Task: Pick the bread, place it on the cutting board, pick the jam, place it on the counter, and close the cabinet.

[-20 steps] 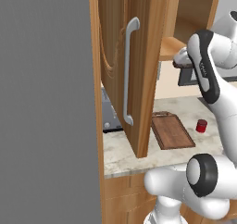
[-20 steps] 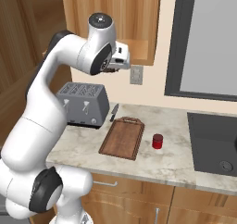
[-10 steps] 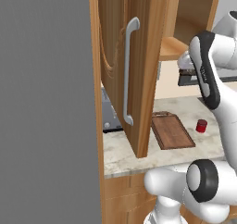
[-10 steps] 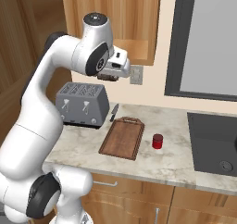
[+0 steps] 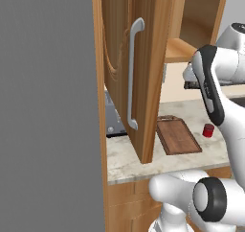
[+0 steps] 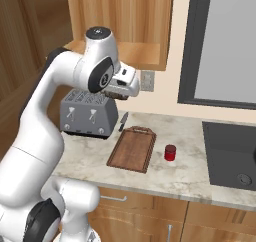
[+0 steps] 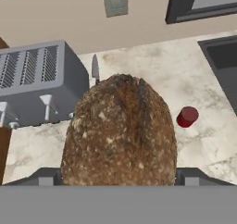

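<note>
While the gripper clamps wide on the rough, speckled brown bread, it looks light. Its crust is probably soft, so a gentle hold across its sides suits.

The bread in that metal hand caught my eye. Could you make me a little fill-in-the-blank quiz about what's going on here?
1. The gripper holds the ____ above the counter.
2. The jam stands on the counter beside the cutting board, which has ____ on it.
3. The cabinet door is ____.
4. Behind the board, next to the toaster, lies a ____.

Missing words: bread; nothing; open; knife
</note>
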Controlling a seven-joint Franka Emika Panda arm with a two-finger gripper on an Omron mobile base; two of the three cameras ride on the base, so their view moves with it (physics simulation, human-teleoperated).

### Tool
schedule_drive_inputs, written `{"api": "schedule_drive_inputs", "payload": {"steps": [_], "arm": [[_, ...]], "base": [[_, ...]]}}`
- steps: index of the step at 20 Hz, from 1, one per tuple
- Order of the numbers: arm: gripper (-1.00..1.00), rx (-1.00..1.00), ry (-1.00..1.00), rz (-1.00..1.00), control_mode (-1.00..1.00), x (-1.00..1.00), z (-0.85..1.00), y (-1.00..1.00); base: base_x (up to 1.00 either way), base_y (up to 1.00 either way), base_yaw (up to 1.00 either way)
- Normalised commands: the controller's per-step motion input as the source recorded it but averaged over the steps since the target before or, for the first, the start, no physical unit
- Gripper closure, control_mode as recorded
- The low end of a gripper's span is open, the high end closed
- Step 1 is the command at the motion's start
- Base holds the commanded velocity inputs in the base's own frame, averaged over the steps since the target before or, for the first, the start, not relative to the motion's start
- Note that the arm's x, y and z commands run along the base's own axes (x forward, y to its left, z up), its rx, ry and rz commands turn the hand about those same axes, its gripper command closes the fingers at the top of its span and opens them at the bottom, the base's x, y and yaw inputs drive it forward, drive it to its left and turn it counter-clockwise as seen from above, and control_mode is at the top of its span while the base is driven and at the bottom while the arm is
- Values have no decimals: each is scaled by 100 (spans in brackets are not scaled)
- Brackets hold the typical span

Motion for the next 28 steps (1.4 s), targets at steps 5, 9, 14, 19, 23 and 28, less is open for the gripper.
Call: {"api": "schedule_drive_inputs", "payload": {"steps": [5,9,14,19,23,28], "arm": [[100,-3,1,-10,-100,0,-39,0],[100,-4,1,-9,-100,0,-45,0],[100,-4,3,-5,-100,12,-49,0],[100,-1,6,-2,-100,23,-44,0],[100,0,9,0,-100,36,-38,0],[100,0,10,0,-100,38,-38,0]], "base": [[0,0,0],[0,0,0],[0,0,0],[0,0,0],[0,0,0],[0,0,0]]}}
